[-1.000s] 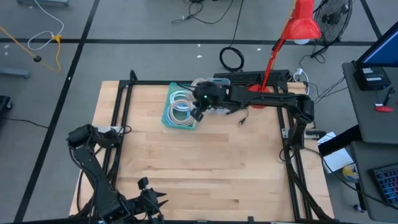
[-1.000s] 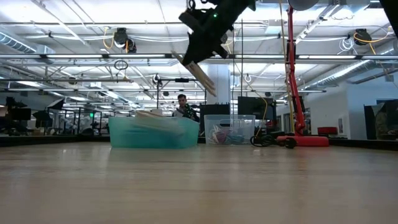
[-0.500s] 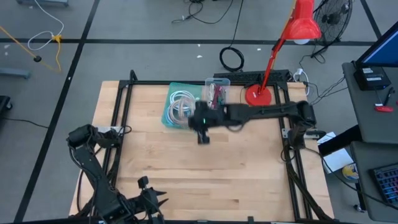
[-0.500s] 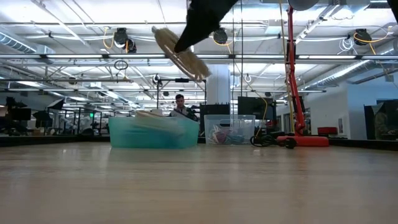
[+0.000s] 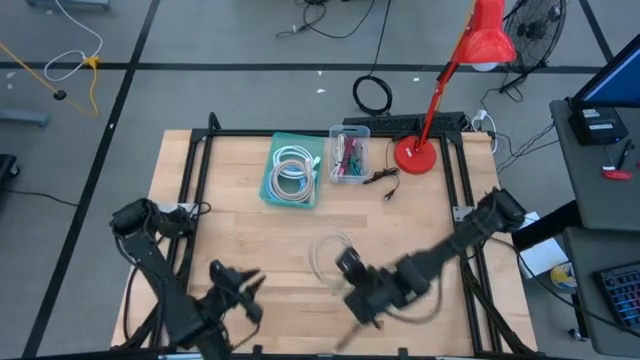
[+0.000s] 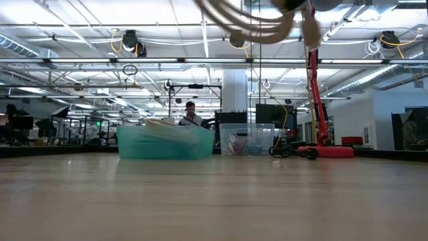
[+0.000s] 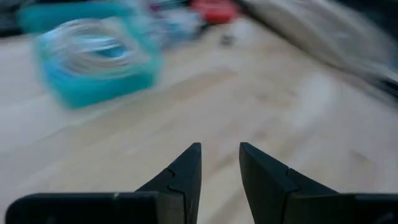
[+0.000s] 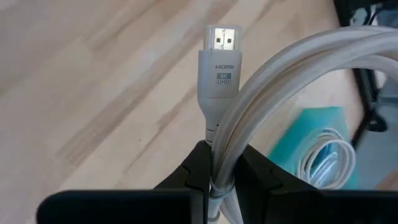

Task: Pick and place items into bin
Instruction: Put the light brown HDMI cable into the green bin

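Note:
My right gripper is shut on a beige-white braided cable coil with an HDMI plug. It holds the coil above the wood table's near middle; in the low view the coil hangs high in the air. At the far side a teal bin holds white and light blue coils. Beside it a small clear bin holds maroon and teal cords. My left gripper stands open over the near left of the table, with nothing between its fingers. My right gripper pinches several strands of the coil between its two fingers, just below the HDMI plug. The strands run along the fingers and arch away past them. The coil is lifted clear of the table.
A red lamp's base and its black cord sit at the far right. A black frame runs around the table's edges. Bare wood lies between the bins and the grippers.
My right gripper has swung from over the teal bin toward the table's near edge, rolling as it went and carrying the beige coil clear of the bin. My left gripper has turned and shifted a little toward the table's middle.

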Robot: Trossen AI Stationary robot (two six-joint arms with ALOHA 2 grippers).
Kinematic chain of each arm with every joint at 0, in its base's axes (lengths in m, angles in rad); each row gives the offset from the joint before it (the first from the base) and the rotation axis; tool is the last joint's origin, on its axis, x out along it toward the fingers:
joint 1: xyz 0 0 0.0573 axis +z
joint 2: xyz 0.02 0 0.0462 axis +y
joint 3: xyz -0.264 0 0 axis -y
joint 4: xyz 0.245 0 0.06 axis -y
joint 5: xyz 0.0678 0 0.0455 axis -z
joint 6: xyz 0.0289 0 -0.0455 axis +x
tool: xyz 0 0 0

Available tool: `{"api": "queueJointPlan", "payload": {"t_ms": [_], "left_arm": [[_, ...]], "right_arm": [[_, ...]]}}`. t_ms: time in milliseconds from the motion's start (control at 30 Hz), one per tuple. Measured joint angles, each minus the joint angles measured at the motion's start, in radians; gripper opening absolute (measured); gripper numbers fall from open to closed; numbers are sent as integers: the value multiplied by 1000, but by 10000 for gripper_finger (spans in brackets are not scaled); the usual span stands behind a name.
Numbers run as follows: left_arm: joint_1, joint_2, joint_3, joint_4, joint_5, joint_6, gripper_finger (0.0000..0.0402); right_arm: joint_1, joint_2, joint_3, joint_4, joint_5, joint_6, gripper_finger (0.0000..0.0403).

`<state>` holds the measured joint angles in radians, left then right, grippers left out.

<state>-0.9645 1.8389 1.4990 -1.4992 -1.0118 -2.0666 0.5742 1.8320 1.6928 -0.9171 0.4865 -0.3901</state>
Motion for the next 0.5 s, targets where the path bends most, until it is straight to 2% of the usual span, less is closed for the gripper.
{"api": "queueJointPlan", "payload": {"t_ms": [67,100,167,267,500], "left_arm": [[42,-10,-2,-75,84,-119,113],[70,-31,-11,-72,128,-103,113],[124,-88,-20,-7,155,33,113],[208,-154,-21,114,179,261,113],[443,-322,-22,424,417,718,113]], "right_arm": [[56,0,-21,-15,76,16,35],[79,0,-34,-16,120,27,34],[123,0,-59,-26,192,48,34],[177,0,-90,-54,228,114,35],[237,0,-193,-80,253,282,34]]}}
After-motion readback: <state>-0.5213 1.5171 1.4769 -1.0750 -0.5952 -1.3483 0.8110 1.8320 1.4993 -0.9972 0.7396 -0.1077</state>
